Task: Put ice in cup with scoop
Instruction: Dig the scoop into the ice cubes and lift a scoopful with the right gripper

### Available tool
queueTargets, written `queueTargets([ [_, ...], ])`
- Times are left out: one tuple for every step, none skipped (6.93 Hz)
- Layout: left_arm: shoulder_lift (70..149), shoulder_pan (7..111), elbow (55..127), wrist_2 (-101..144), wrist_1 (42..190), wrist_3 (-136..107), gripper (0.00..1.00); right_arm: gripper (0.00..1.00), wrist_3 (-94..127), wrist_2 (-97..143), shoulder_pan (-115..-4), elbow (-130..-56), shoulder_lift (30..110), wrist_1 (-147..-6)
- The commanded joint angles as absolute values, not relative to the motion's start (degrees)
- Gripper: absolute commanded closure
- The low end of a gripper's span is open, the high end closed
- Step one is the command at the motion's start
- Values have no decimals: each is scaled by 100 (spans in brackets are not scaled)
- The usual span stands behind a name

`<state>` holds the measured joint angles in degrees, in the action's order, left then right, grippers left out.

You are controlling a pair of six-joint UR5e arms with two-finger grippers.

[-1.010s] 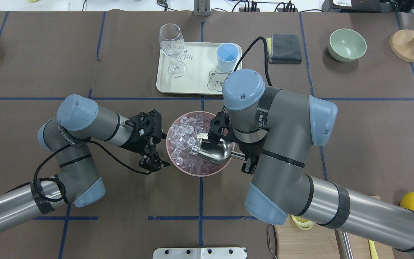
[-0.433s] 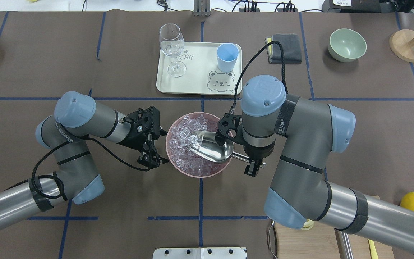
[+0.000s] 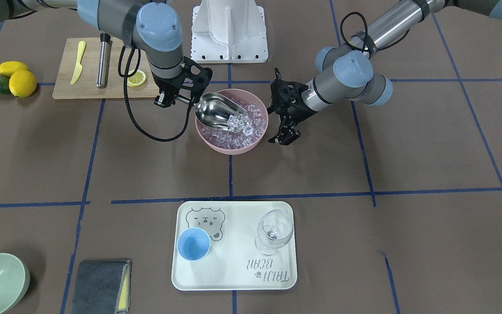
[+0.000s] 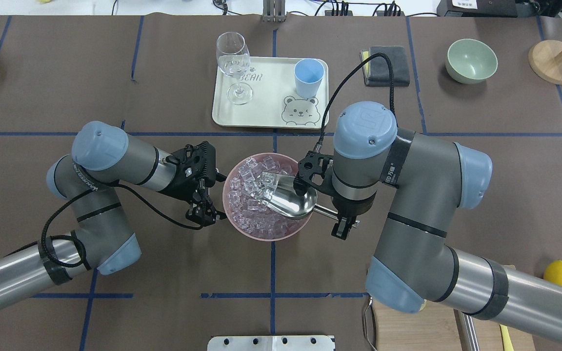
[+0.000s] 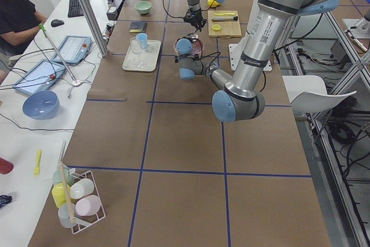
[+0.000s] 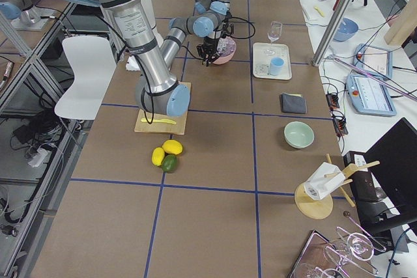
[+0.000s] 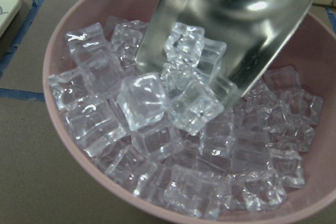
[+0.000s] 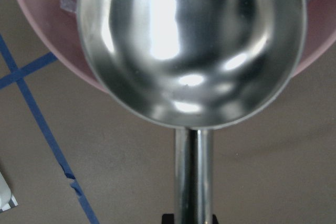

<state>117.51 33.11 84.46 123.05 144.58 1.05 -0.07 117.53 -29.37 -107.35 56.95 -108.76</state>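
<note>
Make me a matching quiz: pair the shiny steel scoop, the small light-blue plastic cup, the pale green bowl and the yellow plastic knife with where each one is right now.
1. shiny steel scoop
2. small light-blue plastic cup
3. pale green bowl
4. yellow plastic knife

A. on the wooden cutting board
B. on the cream bear tray
C. mouth up among clear ice cubes in the pink bowl
D. on the brown table, near the grey cloth

Pairs: 1-C, 2-B, 3-D, 4-A.

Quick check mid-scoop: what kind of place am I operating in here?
Probably a robotics lab, not a kitchen: the brown paper-covered table marked with blue tape grid lines, and a seated operator in black beside a flat grey desk tablet.
</note>
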Motion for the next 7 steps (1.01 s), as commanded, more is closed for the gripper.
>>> queueTargets([
  [11751, 3348, 8455, 12322, 14458, 105, 0, 100, 316, 11751, -2936, -10810, 5932, -10249],
  [11751, 3349, 8455, 12331, 14449, 105, 0, 100, 360, 11699, -2944, -10985, 5967, -10248],
  [11751, 3349, 8455, 12331, 14449, 105, 0, 100, 456, 11637, -2953, -11039, 5985, -10248],
  [11751, 3349, 8455, 12340, 14449, 105, 0, 100, 692, 11506, -2927, -11091, 6046, -10248],
  [11751, 3366, 8455, 12349, 14449, 105, 0, 100, 747, 11487, -2935, -11231, 6047, -10248],
  [11751, 3375, 8481, 12357, 14449, 105, 0, 100, 904, 11496, -2936, -11354, 6047, -10300],
  [11742, 3392, 8481, 12357, 14449, 105, 0, 100, 1306, 11540, -2970, -11355, 6021, -10431],
])
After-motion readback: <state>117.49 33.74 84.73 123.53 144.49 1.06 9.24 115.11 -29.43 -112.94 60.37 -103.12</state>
